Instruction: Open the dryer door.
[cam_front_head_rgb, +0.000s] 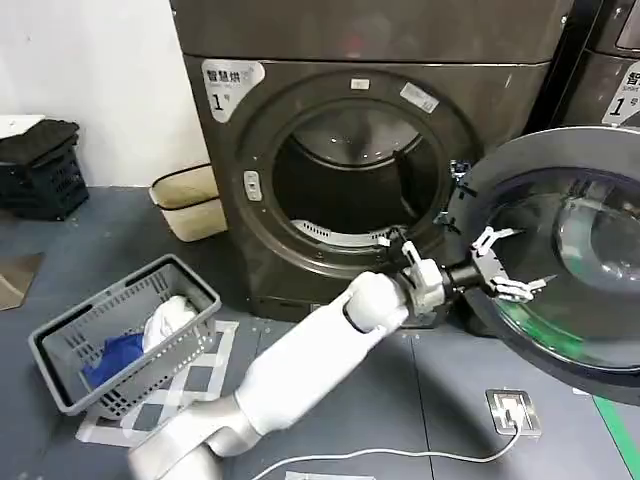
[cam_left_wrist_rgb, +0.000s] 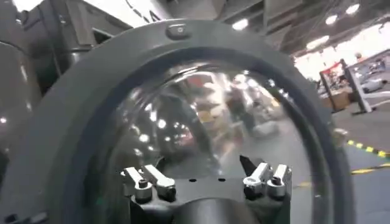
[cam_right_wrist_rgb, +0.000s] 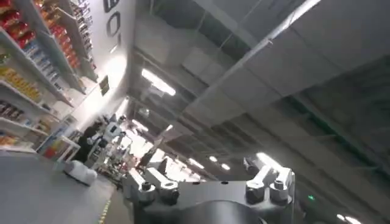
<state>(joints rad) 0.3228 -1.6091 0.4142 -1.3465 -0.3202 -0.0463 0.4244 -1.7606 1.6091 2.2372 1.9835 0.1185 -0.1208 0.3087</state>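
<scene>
- The dryer door (cam_front_head_rgb: 560, 260) is swung wide open to the right of the dryer (cam_front_head_rgb: 370, 150), with its dark inner side and glass facing the robot.
- The left gripper (cam_front_head_rgb: 505, 265) is at the door's glass, its fingers (cam_left_wrist_rgb: 149, 179) spread wide, holding nothing.
- The right gripper (cam_right_wrist_rgb: 207, 185) points up at a ceiling, fingers also spread.
- A grey laundry basket (cam_front_head_rgb: 125, 335) stands on the floor, left of the dryer.

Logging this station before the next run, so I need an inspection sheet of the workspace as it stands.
Surface: dark grey floor, white checked mat under the basket.
Job's things: dryer drum exposed; dryer door swung wide open to the robot's right.
Clutter: grey laundry basket holding white and blue cloth; beige bag; black crate.
Grippers: left gripper open at the door's inner side; right gripper open, pointing at the ceiling.
Cables: white cable to a floor socket.
Surroundings: second machine.
</scene>
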